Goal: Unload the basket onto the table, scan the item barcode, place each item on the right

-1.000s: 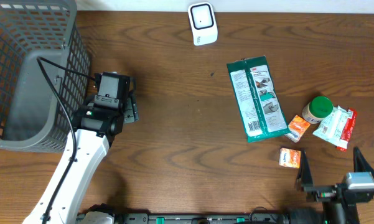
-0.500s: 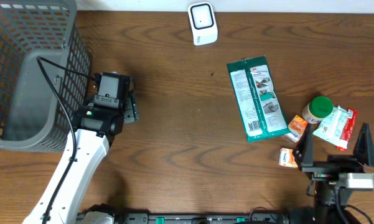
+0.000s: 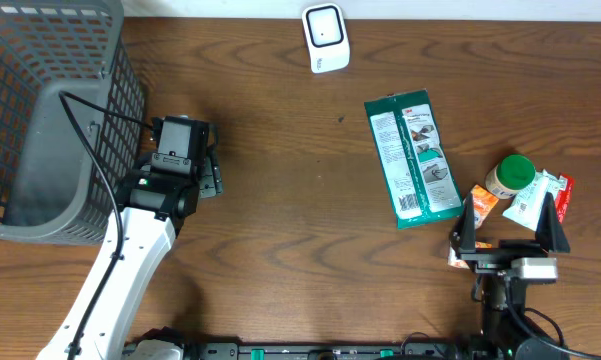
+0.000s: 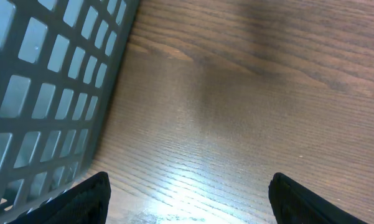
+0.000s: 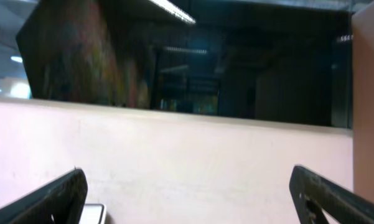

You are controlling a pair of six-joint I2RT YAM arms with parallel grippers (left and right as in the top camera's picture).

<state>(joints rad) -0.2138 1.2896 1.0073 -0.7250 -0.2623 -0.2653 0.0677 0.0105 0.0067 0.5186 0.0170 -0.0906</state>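
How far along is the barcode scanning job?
Nothing done: no item is held. The right hand, open, hovers over the packets beside the green-capped jar; the left hand rests open by the basket. Left to do: grasp an item and show its barcode to the scanner.

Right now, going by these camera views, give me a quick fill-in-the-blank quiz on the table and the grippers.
The grey basket stands beside the ____ arm. The jar has a ____ lid. The right gripper has its jaws ____. The scanner at the table's far edge is ____ in colour.
Missing words: left, green, open, white.
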